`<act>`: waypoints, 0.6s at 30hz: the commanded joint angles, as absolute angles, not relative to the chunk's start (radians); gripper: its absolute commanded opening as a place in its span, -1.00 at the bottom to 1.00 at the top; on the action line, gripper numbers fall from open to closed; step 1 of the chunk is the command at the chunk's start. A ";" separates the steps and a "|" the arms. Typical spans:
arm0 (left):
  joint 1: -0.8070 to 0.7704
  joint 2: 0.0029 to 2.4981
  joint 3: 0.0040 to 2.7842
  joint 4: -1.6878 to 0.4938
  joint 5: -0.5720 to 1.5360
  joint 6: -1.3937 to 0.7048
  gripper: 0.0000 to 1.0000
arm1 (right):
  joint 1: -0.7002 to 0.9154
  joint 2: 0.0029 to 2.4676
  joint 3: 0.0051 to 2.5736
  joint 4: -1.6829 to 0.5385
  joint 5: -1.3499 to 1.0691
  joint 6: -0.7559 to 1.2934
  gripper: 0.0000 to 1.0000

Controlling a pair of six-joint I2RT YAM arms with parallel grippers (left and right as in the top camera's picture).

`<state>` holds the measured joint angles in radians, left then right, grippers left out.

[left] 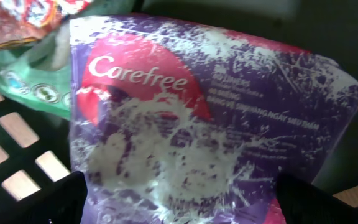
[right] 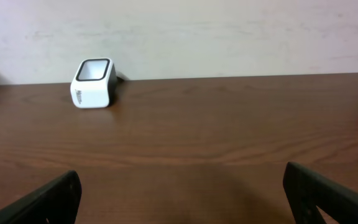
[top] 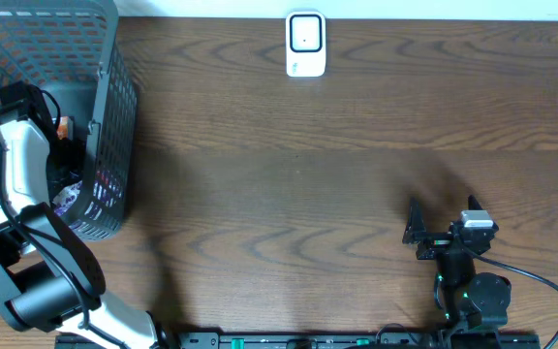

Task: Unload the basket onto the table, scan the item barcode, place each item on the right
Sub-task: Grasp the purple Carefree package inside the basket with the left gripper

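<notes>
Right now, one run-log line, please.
left gripper: open above purple Carefree plastic packet in grey mesh basket; right gripper: open, empty; white box-shaped scanner: untouched

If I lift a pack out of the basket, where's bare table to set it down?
Bare: the wide table stretch bordered by the basket, the scanner and the right gripper; also right of the scanner. Crowded: inside the basket, where the open left gripper hangs over the Carefree pack among other packets.

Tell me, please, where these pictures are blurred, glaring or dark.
Left wrist: the purple packet is slightly blurred, with white glare on its crinkled wrap, the basket around it dark. Right wrist: the scanner is sharp and evenly lit. Overhead: even light, soft shadows on the table.
</notes>
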<state>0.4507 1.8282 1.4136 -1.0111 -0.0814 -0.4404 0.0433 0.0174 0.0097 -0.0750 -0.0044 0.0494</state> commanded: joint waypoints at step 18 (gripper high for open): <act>0.453 1.927 1.420 -1.019 -0.064 -0.401 -0.85 | 0.047 0.012 0.006 -0.076 -0.006 0.063 0.99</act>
